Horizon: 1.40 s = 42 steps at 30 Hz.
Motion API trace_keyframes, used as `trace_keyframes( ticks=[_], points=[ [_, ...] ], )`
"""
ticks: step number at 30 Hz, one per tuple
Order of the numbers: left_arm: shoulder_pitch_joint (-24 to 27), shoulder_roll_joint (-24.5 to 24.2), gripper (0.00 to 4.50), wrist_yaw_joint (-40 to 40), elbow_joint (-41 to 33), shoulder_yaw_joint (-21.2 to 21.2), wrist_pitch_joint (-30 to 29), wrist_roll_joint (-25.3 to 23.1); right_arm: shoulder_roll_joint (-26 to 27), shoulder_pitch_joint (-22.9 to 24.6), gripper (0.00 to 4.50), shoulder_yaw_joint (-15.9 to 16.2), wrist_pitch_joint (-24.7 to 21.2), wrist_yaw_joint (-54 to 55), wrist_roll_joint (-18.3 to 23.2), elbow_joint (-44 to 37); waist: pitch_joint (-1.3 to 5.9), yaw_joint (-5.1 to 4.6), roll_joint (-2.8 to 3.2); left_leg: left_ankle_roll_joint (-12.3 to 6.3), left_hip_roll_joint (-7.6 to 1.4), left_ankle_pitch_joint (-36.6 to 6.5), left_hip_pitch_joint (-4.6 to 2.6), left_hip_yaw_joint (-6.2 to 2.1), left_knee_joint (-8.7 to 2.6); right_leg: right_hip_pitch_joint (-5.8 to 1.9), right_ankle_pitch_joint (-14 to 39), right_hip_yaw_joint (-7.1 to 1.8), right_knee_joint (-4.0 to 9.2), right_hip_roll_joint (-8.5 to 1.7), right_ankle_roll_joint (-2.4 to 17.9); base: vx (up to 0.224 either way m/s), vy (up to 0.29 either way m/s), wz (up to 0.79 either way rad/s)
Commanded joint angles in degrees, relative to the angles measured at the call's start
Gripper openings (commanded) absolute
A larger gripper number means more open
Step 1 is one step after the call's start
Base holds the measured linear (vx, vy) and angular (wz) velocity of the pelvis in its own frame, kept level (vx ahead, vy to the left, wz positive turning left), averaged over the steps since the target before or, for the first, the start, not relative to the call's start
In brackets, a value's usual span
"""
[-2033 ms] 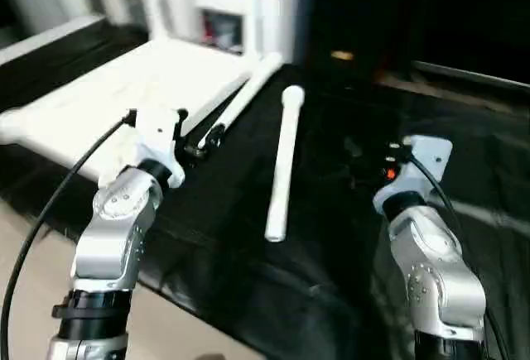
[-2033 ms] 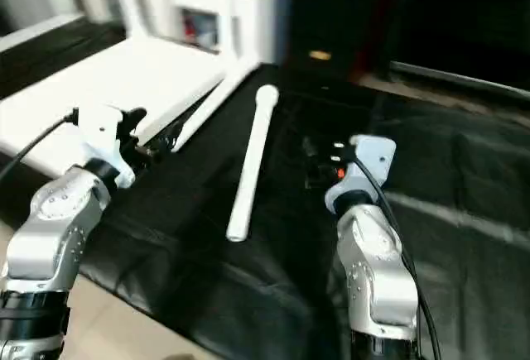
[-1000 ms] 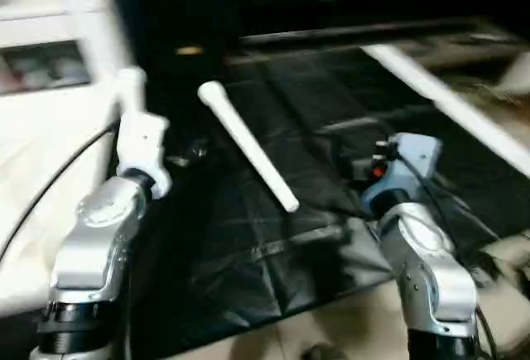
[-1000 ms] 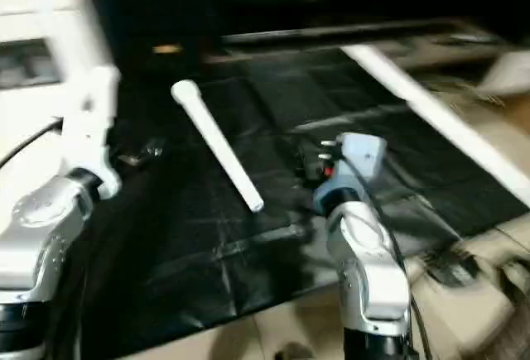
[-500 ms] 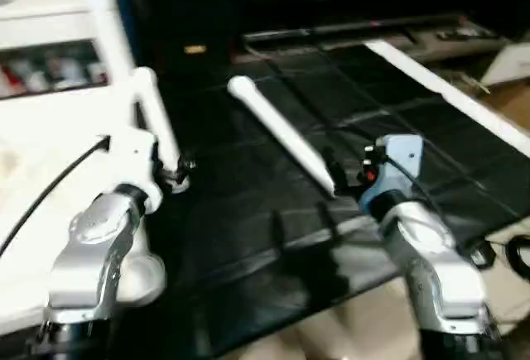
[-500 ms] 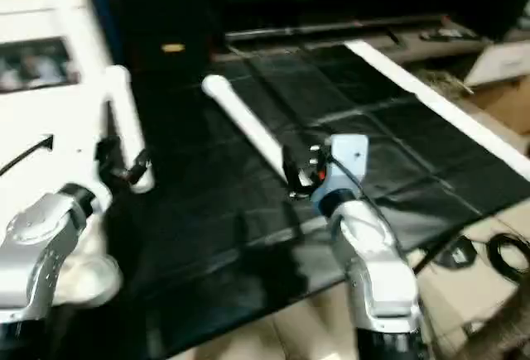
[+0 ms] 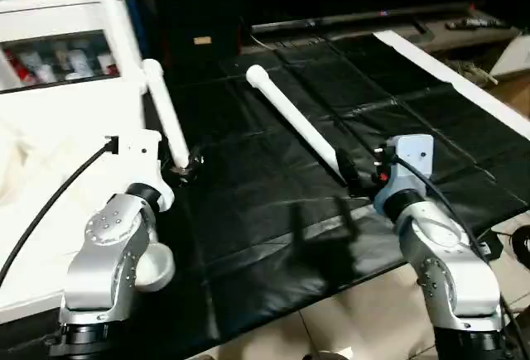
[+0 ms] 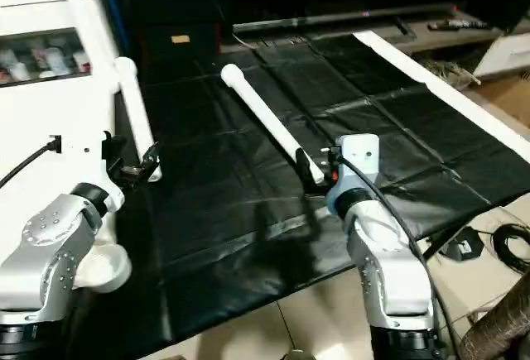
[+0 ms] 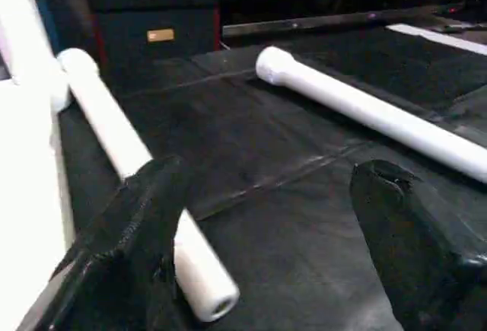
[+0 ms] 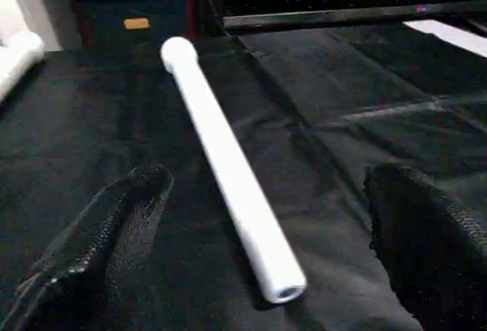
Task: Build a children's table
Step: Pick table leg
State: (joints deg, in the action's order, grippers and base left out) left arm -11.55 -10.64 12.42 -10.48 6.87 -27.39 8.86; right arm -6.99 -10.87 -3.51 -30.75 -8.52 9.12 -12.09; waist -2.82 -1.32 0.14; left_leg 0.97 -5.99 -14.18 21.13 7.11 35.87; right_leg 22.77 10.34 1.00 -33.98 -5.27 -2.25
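Black sheeting [image 7: 273, 211] lies bare between two white legs [image 7: 294, 124] [image 7: 166, 116]; each wide-open claw [image 9: 259, 224] [image 10: 259, 232] faces one's end.

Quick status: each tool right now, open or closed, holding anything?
Left tool: open, holding nothing; a long white plastic table leg lies beside one finger.
Right tool: open, holding nothing; another white plastic leg lies between its fingers.

My fingers [image 10: 114, 232] black, my forearms [image 7: 112, 248] silver. Two legs [image 7: 294, 124] plain white. Sheet [image 7: 248, 211] black, glossy, creased. Tabletop [image 7: 50, 153] white, frame's left. Floor [image 8: 489, 95] tan, right.
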Motion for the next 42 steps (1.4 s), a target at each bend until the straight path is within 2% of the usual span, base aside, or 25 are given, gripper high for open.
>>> trace_keyframes(
  ticks=[1,4,5,7,9,11,12,13,14,15,16,17,18,19,20,21,22,23,24,26,27,29,32,39,42],
  points=[
    [-0.69,0.15,3.82,-0.59,-1.31,0.02,-0.24,0.13,-0.27,-0.51,4.42,-0.65,0.24,0.31,-0.02,0.83,2.62,-0.36,-0.22,-0.29,-4.23,-25.15,-1.07,-1.08,-6.07,-2.85,32.38,-1.34,5.42,-2.55,9.43,0.050,-0.062,-0.01],
    [-0.53,0.32,3.82,-0.72,-1.29,-0.04,-0.20,0.29,-1.18,-0.62,4.42,-0.06,0.52,0.11,-0.54,0.94,2.63,-0.26,0.04,-3.42,-4.05,-22.03,-1.87,-0.31,-6.48,-4.11,32.85,-1.07,6.18,-2.14,11.79,0.065,-0.050,0.02],
    [-0.47,0.37,3.82,-0.74,-1.28,-0.12,-0.17,0.30,-1.30,-0.65,4.42,-0.09,0.52,-0.04,-0.34,0.90,2.41,0.99,-0.80,-8.07,-2.73,-16.78,3.21,-1.56,-6.54,-8.01,31.41,0.90,6.64,-3.90,11.10,0.082,-0.023,0.17],
    [-0.44,0.47,3.82,-0.76,-1.22,-0.22,-0.16,0.33,-1.97,-0.84,4.42,0.31,0.21,-0.51,-0.64,0.93,3.55,0.91,0.82,-14.23,-2.35,-7.72,2.53,-2.11,-4.88,-9.07,28.54,2.92,7.35,-5.60,11.12,0.091,-0.013,0.31],
    [-0.43,0.51,3.82,-0.77,-1.20,-0.30,-0.13,0.35,-2.26,-0.92,4.42,0.56,0.28,-0.80,-0.95,1.03,3.90,0.54,1.61,-19.16,-1.62,1.42,1.86,-3.10,-4.66,-9.59,20.21,5.41,6.91,-3.38,12.59,0.119,0.006,0.57],
    [-0.28,0.59,3.82,-0.77,-1.27,-0.62,0.04,0.43,-2.74,-1.11,4.42,0.89,0.56,-1.40,-1.32,1.31,4.17,-0.29,2.07,-25.39,-0.42,12.94,-1.17,-6.13,-4.49,-9.40,12.22,7.41,5.22,0.09,12.28,0.165,0.004,0.57],
    [-0.17,0.61,3.82,-0.71,-1.36,-0.73,0.09,0.46,-2.86,-1.17,4.42,0.82,0.54,-1.33,-1.28,1.45,4.06,-0.99,2.65,-29.42,-0.64,16.41,-5.35,-9.80,-4.86,-6.85,13.19,8.10,2.64,2.56,10.01,0.180,0.003,0.56],
    [-0.06,0.63,3.82,-0.68,-1.49,-0.84,0.12,0.46,-3.11,-1.21,4.42,0.79,0.66,-1.09,-1.56,1.51,3.96,-1.78,2.56,-31.89,-1.10,17.26,-7.40,-12.42,-4.96,-4.76,15.07,7.65,0.88,3.28,7.89,0.181,-0.032,0.64],
    [0.02,0.65,3.82,-0.64,-1.59,-0.91,0.12,0.46,-3.24,-1.25,4.42,0.69,0.73,-0.87,-1.69,1.56,3.99,-2.12,2.33,-35.02,-3.69,15.98,-11.78,-16.91,-4.66,0.38,17.75,5.12,-3.22,2.94,4.42,0.158,-0.075,0.65],
    [0.04,0.61,3.82,-0.51,-1.63,-0.99,0.08,0.51,-2.84,-1.36,4.42,-0.15,0.52,-0.55,-1.00,1.64,3.45,-2.18,1.05,-31.87,-8.53,18.16,-11.89,-15.08,-4.27,2.83,12.32,1.24,-5.86,0.13,2.10,0.158,-0.075,0.65],
    [0.06,0.54,3.82,-0.40,-1.68,-1.08,0.06,0.53,-2.89,-1.47,4.42,-0.41,0.35,-0.61,-0.75,1.67,3.21,-1.90,0.98,-30.22,-8.18,18.35,-10.60,-14.31,-4.87,2.79,8.64,-0.11,-5.72,-0.98,1.87,0.071,-0.116,0.34],
    [0.21,-0.06,3.82,0.67,-1.95,-1.67,-0.06,0.72,-3.82,-1.92,4.42,-0.53,-0.50,-1.27,-0.63,1.83,3.07,-0.99,-1.26,-23.56,-3.25,14.58,-7.53,-11.09,-3.85,0.00,0.18,-3.61,-0.34,-2.76,2.96,0.014,-0.121,0.15],
    [0.42,-0.81,3.82,1.96,-2.14,-2.43,0.04,0.80,-5.25,-2.33,4.42,0.05,-1.67,-2.42,-0.86,2.01,3.82,1.21,-4.10,-17.27,3.81,5.74,0.36,-5.14,2.43,-9.56,-10.00,-9.09,1.94,-4.83,1.41,0.014,-0.121,0.15],
    [0.58,-1.32,3.82,2.85,-2.27,-2.94,0.12,0.83,-6.31,-2.59,4.42,0.60,-2.45,-3.27,-1.16,2.13,4.39,2.36,-3.06,-13.98,3.13,4.35,2.48,-4.69,4.23,-11.73,-24.65,-10.69,0.72,-7.38,2.84,0.076,-0.052,0.29],
    [0.93,-2.20,3.82,4.85,-2.63,-3.71,0.34,1.32,-7.85,-3.01,4.42,1.19,-4.79,-4.51,-1.24,2.33,3.64,2.76,-3.29,-6.14,1.52,8.23,2.56,-3.98,3.16,-9.95,-56.10,-8.15,-1.76,-6.01,3.04,0.054,-0.038,0.17],
    [1.09,-2.72,3.82,6.11,-2.81,-4.18,0.49,1.66,-8.77,-3.32,4.42,1.50,-6.36,-5.29,-1.20,2.53,3.65,2.84,-2.21,-1.79,0.96,13.98,1.86,-3.28,-0.07,-8.38,-67.17,-3.92,-3.20,-2.84,2.32,0.054,-0.038,0.17],
    [1.25,-3.70,3.82,8.03,-3.18,-4.94,0.17,2.21,-10.40,-3.90,4.42,2.07,-8.81,-6.56,-1.04,3.11,3.78,2.88,-1.15,-0.97,0.52,15.77,1.52,-3.08,-1.32,-7.89,-64.73,-2.80,-3.02,-1.60,2.05,-0.066,-0.070,-0.02],
    [1.31,-4.98,3.82,10.31,-3.60,-5.93,-0.42,2.79,-11.59,-4.84,4.42,1.75,-12.40,-7.78,0.30,3.99,4.16,2.65,0.64,-1.06,-2.21,16.14,1.09,-3.63,-2.05,-7.57,-54.28,-2.27,-3.09,-0.66,1.72,-0.073,-0.045,0.02],
    [1.30,-5.63,3.82,11.43,-3.84,-6.41,-0.89,3.09,-10.87,-5.60,4.42,-0.02,-15.22,-7.62,2.56,4.57,3.94,2.10,1.35,-0.84,-5.33,13.86,-0.19,-4.80,-2.36,-6.34,-39.86,-2.02,-2.70,-0.93,3.63,-0.073,-0.045,0.02],
    [1.11,-6.80,3.82,13.35,-4.10,-7.29,-1.29,3.40,-9.75,-7.09,4.42,-2.85,-19.28,-7.07,5.66,5.87,3.28,1.30,1.30,-0.82,-7.58,8.27,-1.25,-5.66,-3.61,-5.76,-19.89,-2.05,-1.22,-2.41,10.23,0.000,0.000,0.00],
    [0.91,-8.02,3.82,14.90,-4.20,-8.19,-1.52,3.28,-11.06,-7.85,4.42,-1.82,-18.89,-7.50,4.29,7.45,2.75,1.56,1.12,-0.01,-6.96,1.41,-1.27,-4.75,-3.97,-5.68,-9.91,-2.32,-0.06,-2.75,14.46,0.000,0.000,0.00],
    [0.59,-11.02,3.82,18.32,-4.49,-10.36,-1.20,2.40,-14.02,-9.23,4.42,1.00,-17.79,-8.99,1.23,11.12,1.96,2.06,0.79,1.15,-6.09,-7.70,-1.60,-3.23,-4.59,-5.53,3.58,-2.72,1.43,-2.93,17.36,-0.086,0.039,0.08],
    [0.32,-14.18,3.82,21.43,-4.83,-12.53,-0.75,1.23,-15.77,-10.68,4.42,2.54,-18.89,-9.78,-0.33,15.01,1.46,1.88,0.96,3.77,-6.35,-15.48,-1.76,-1.91,-5.19,-4.50,19.83,-3.00,2.57,-3.02,16.12,-0.083,0.027,0.04],
    [-0.18,-18.67,3.82,26.62,-7.12,-15.05,-0.53,1.33,-17.70,-13.58,4.42,3.35,-17.95,-8.39,-2.61,26.76,1.94,1.89,0.87,3.52,-6.39,-10.39,-1.09,-0.91,-5.12,-4.03,15.30,-3.08,2.32,-2.98,15.63,-0.010,0.003,0.00],
    [-0.52,-19.56,3.82,27.89,-7.04,-16.11,-0.57,1.51,-17.12,-14.57,4.42,3.34,-16.29,-10.99,-1.56,31.47,2.94,2.30,0.99,0.90,-6.33,-0.96,-0.36,-0.47,-4.37,-4.82,-0.03,-2.88,1.05,-2.75,17.47,0.000,0.000,0.00]
  ],
)
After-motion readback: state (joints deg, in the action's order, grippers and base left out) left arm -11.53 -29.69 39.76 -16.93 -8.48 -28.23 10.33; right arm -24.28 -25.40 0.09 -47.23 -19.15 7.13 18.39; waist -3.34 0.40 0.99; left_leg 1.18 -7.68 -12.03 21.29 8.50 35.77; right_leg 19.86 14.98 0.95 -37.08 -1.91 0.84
